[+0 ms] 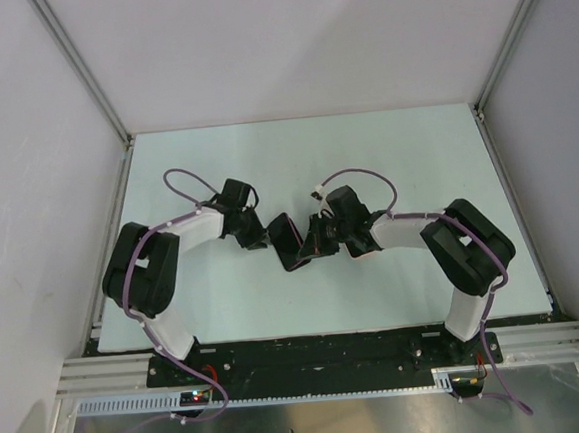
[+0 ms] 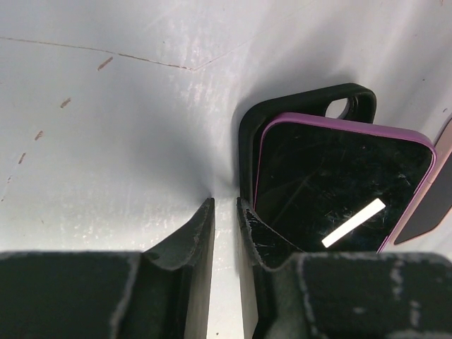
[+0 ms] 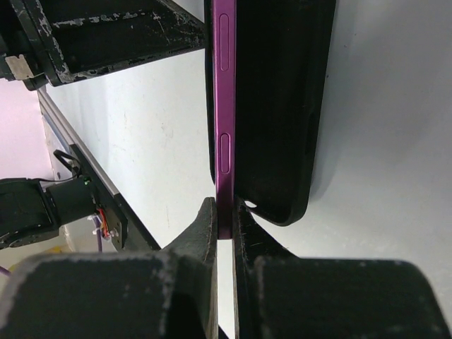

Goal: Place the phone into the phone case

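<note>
Both arms meet over the middle of the table [image 1: 415, 156].

Right gripper [image 3: 224, 212]: jaws clamped on the phone [image 3: 224, 106], pinching its purple edge between the fingertips. Two side buttons [image 3: 224, 42] on that edge face the right wrist camera. Phone held on edge, running straight away from the fingers.

Case [image 3: 282, 106]: black, lying against the phone's far face. Its rounded corner sits just beside the right-hand fingertip. I cannot tell whether that finger touches it.

Left wrist view: the phone sits in the case, screen towards the camera, but is not flush. Its purple rim stands proud of the case rim at the right, and the case wall shows at the left. The case's camera cutout [image 2: 339, 109] is above the phone's top edge.

Left gripper [image 2: 224, 208]: jaws a narrow slit apart, bare table showing through the slit, nothing between them. Its right-hand finger [image 2: 265, 240] overlaps the near corner of case and phone; contact not clear.
</note>
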Controlling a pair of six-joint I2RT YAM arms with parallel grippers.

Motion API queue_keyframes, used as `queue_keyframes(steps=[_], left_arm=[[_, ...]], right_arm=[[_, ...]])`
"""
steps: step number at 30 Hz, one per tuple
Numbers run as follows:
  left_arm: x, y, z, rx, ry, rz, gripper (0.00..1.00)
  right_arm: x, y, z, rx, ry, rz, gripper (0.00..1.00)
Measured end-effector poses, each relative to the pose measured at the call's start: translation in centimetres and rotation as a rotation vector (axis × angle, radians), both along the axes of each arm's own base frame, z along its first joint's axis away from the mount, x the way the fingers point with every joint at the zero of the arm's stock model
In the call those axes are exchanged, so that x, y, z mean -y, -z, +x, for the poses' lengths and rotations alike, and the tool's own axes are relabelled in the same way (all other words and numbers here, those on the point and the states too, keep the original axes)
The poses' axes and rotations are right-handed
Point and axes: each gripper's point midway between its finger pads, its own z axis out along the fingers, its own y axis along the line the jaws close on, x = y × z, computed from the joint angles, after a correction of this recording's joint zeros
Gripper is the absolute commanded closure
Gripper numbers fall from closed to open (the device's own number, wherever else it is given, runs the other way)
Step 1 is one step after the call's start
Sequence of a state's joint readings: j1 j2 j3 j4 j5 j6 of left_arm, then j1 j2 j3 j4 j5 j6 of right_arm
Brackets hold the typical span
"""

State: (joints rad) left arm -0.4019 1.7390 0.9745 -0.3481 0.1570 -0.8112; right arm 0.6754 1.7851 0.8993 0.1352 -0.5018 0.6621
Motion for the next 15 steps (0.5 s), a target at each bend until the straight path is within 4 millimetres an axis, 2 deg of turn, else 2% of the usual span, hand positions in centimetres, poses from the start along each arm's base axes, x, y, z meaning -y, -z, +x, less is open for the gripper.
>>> queue_keyframes(steps=[10, 15], left_arm=[[0.0, -0.1, 0.2, 0.002, 0.003, 0.007, 0.76], [-0.3, -0.4, 1.1, 0.036, -0.012, 0.037, 0.74]], right_arm=[[0.4, 0.3, -0.2, -0.029, 0.016, 0.007, 1.0], [0.7, 0.4, -0.5, -0.043, 0.028, 0.009, 1.0]])
